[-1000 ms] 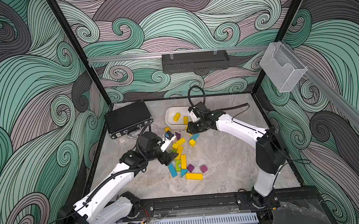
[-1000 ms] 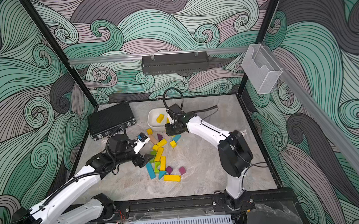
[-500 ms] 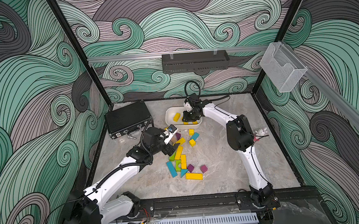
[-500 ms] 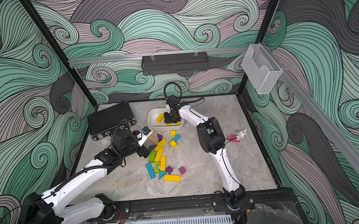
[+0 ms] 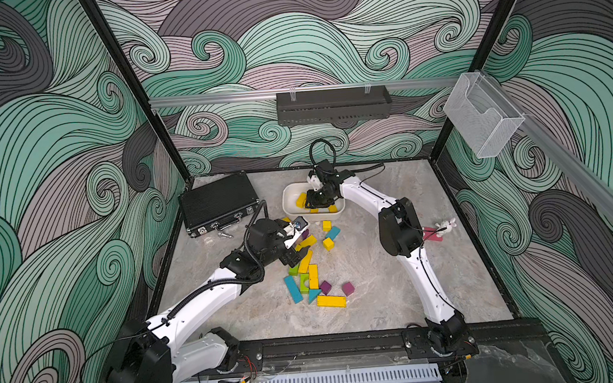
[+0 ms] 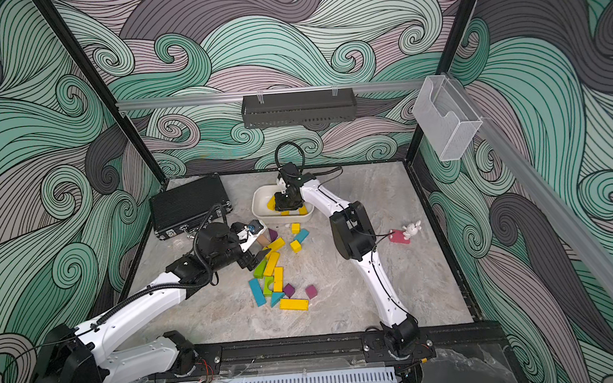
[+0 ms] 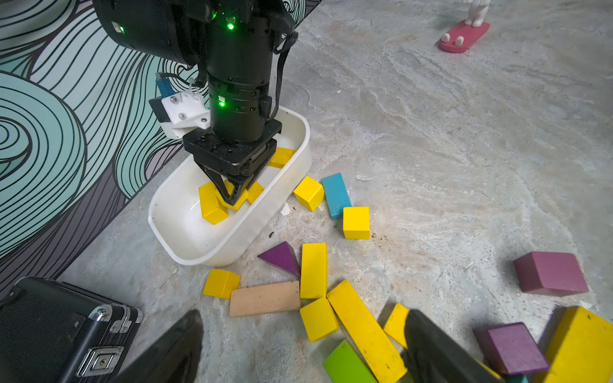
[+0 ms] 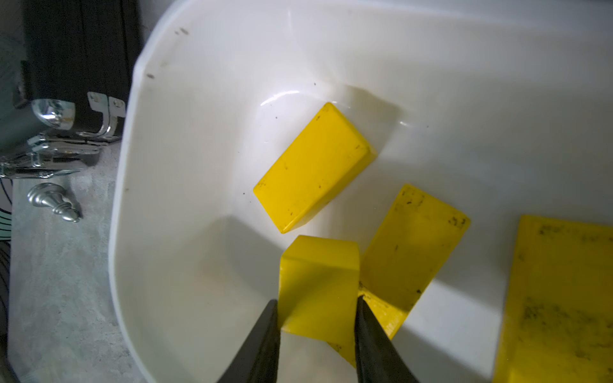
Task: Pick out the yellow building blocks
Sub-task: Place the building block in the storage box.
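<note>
Yellow block (image 8: pixel 318 285) between right fingers (image 8: pixel 262 341), maybe gripped.

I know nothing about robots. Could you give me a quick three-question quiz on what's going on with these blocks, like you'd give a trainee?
1. True or false: as far as can be seen, the white tub holds only yellow blocks.
2. What sits between the jaws of the right arm? A) a purple block B) a yellow block C) a green block
3. How many purple blocks show on the table?
Key: 1 true; 2 B; 3 three.
</note>
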{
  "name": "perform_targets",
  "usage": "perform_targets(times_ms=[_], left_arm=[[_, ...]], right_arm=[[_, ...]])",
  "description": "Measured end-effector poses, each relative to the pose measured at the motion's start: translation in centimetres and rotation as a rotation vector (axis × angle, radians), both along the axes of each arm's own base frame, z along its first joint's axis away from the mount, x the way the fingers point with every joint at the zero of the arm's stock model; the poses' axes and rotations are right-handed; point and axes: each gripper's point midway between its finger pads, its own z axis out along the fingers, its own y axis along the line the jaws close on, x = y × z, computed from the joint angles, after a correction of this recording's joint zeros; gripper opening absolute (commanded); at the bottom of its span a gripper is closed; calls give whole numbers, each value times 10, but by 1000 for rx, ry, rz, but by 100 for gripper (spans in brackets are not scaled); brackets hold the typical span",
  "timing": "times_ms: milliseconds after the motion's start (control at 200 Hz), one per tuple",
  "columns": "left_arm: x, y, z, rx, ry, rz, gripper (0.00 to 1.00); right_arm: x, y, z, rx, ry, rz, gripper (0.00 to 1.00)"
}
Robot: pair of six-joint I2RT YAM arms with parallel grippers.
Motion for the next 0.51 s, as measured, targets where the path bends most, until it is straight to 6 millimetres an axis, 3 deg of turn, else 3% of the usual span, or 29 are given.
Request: perform_targets(times_ms=[310, 505], left_arm=[[-2, -2, -11, 38, 5, -25, 94], [-2, -3, -10, 31, 5, -24, 94]], right_arm=[[-2, -2, 1, -16, 8, 6, 49], [-2, -1, 4, -10, 9, 7, 42]])
